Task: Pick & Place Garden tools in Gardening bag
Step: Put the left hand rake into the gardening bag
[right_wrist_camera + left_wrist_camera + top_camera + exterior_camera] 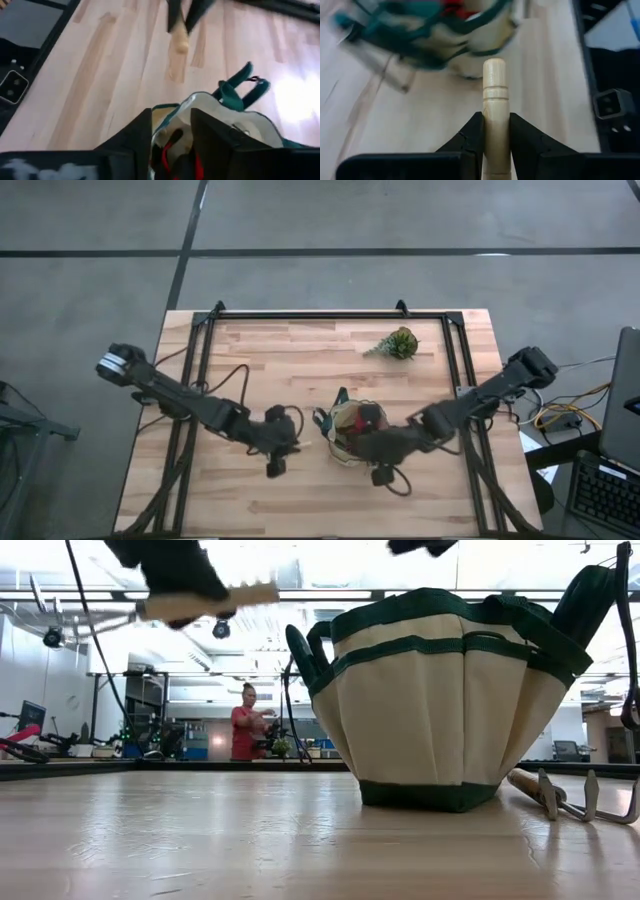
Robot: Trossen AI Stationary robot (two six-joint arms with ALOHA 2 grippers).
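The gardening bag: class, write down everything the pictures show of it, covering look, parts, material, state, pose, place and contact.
The gardening bag is a small round tote of cream fabric with dark green trim, base band and looped handles; stitched seams divide its outer wall into pockets. It stands upright and open on the wooden table, near the front middle. Something red lies inside. The right gripper sits at its rim. In the low view, a metal-tined rake lies on the table beside its base; contact is unclear.
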